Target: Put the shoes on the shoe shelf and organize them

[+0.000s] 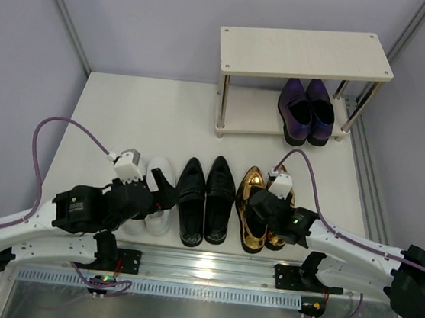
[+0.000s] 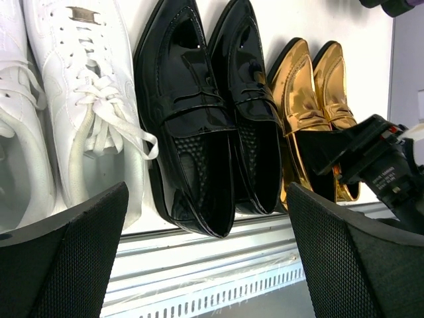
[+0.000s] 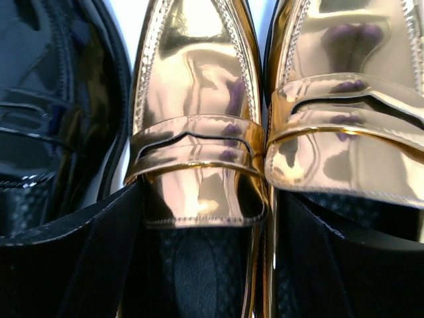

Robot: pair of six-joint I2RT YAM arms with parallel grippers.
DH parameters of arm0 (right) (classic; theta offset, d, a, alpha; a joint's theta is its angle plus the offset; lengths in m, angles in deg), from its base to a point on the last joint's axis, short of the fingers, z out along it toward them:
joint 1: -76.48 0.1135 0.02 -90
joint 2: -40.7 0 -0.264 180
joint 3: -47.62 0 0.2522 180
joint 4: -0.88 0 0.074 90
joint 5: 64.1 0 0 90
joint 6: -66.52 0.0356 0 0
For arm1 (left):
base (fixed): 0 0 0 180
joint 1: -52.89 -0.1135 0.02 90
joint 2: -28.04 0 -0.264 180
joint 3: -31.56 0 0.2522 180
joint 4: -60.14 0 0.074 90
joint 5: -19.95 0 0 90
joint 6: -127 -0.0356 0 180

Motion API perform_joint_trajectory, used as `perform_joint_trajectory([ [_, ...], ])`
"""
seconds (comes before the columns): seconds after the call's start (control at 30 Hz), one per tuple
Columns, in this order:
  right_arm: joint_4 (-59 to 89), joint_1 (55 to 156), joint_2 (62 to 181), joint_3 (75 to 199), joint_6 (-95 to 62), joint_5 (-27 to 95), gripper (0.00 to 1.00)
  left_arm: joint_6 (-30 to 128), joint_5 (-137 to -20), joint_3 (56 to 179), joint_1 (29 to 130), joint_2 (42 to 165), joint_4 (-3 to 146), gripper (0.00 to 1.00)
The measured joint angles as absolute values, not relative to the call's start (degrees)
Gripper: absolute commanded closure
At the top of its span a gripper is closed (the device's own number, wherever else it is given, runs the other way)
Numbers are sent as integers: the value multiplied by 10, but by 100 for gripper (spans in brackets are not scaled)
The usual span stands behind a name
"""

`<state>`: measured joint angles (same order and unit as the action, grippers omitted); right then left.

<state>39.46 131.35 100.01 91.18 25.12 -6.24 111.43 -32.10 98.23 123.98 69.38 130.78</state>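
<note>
The right pincer (image 1: 258, 204) has its fingers apart, one each side of a gold loafer (image 3: 195, 119), so it can squeeze and lift it.

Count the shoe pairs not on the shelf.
3, in a row along the near edge of the table: white sneakers left, black loafers middle, gold loafers right. The purple loafers sit on the lower tier of the shelf. None looks hidden.
</note>
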Motion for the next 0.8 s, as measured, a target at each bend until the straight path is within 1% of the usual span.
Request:
perform_joint_trajectory([
  [0.13, 429, 1316, 973, 929, 242, -62, 14, 1115, -316, 982, 1240, 692, 1316, 1],
  [0.3, 497, 1316, 993, 989, 240, -57, 10, 1115, -311, 982, 1240, 688, 1320, 0],
  [0.53, 563, 1316, 1025, 1004, 252, -37, 10, 1119, -309, 973, 1240, 665, 1324, 1],
  [0.8, 606, 1317, 942, 992, 259, -35, 11, 1131, -306, 969, 1240, 648, 1335, 0],
])
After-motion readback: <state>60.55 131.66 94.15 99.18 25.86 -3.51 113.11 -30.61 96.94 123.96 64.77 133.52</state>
